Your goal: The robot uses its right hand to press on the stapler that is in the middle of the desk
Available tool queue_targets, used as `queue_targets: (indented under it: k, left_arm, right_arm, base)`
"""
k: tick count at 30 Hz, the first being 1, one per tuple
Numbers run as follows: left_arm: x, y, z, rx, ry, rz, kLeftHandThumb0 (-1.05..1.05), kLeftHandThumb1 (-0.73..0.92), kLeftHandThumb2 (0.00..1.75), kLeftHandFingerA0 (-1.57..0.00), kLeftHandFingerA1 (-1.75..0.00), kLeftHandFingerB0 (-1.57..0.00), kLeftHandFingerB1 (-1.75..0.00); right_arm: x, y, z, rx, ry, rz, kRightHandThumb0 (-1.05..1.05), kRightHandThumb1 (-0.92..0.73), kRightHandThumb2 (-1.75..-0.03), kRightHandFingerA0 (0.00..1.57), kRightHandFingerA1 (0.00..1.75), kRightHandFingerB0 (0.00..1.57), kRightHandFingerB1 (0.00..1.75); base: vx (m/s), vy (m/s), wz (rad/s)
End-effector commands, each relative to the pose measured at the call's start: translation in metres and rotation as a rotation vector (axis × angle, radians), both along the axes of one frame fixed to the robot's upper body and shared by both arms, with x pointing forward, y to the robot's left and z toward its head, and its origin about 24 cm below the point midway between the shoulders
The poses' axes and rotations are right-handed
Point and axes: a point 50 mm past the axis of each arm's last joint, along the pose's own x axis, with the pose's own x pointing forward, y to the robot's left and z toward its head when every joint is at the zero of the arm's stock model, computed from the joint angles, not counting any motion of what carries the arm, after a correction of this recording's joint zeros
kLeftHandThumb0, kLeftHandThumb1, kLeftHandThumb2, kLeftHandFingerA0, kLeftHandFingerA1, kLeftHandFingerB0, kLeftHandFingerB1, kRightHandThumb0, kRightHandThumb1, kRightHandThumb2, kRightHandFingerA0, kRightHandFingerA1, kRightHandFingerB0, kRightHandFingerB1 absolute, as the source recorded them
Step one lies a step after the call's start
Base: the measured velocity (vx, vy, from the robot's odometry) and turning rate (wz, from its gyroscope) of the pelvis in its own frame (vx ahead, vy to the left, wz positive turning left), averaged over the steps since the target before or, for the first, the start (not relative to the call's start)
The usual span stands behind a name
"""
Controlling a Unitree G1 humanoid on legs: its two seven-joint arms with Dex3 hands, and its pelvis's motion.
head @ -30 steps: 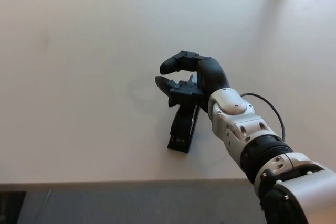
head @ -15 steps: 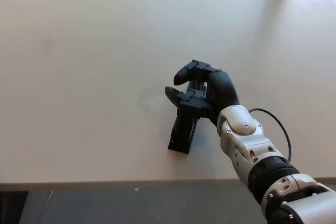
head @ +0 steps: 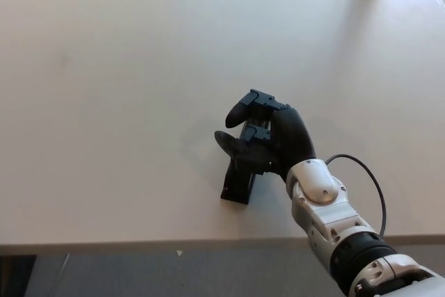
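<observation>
Stapler (head: 237, 183), black and narrow, lies on the desk (head: 111, 67) a little right of the middle of our view and close to the near edge. We see its near end pointing toward us and slightly left; its far end is hidden under our right hand (head: 268, 137).

That hand, also black, sits directly over the far part of the stapler. Its fingers (head: 243, 108) curl forward and down, with one reaching out to the left above another, and a gap shows between them. We cannot tell whether the hand is actually touching the stapler or just above it, and we cannot tell whether the fingers are gripping anything.

Behind the hand, our silver-white wrist and forearm (head: 327, 206) run down to the lower right corner. A thin black cable (head: 372, 186) loops out from the wrist over the desk.

The desk is a plain pale surface filling nearly the whole view. Below its front edge, a grey strip of floor (head: 139, 273) shows.

Our left hand is out of sight.
</observation>
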Motion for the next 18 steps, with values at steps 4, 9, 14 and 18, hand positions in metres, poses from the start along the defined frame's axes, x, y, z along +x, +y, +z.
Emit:
queue_targets:
  k: [4,9,14,18]
  left_arm:
    - [-0.0039,0.0031,0.0064,0.025,-0.026,-0.060,-0.38,0.54,1.14,-0.05,-0.52,-0.02,-0.50]
    - [0.0011,0.0016,0.0080,0.030,-0.047,-0.072,-0.38,0.53,1.14,-0.06,-0.52,-0.02,-0.50]
    - [0.0015,0.0033,0.0078,0.037,-0.039,-0.080,-0.39,0.52,1.13,-0.06,-0.52,-0.02,-0.50]
    - [0.0024,0.0016,0.0079,0.040,-0.045,-0.076,-0.38,0.53,1.14,-0.06,-0.52,-0.03,-0.50]
  right_arm:
    - [-0.1714,0.0561,-0.1450,-0.183,0.711,0.172,-0.17,-0.60,-0.54,0.73,1.75,0.55,1.75]
    - [-0.1715,0.0588,-0.1438,-0.223,0.688,0.190,-0.22,-0.62,-0.53,0.74,1.75,0.61,1.70]
    - [-0.1731,0.0570,-0.1456,-0.215,0.707,0.180,-0.20,-0.58,-0.54,0.74,1.75,0.57,1.75]
    - [-0.1657,0.0561,-0.1423,-0.220,0.689,0.162,-0.22,-0.59,-0.53,0.74,1.75,0.58,1.65]
  base:
    - [0.00,0.000,0.00]
    - [0.00,0.000,0.00]
    - [0.00,0.000,0.00]
    - [0.00,0.000,0.00]
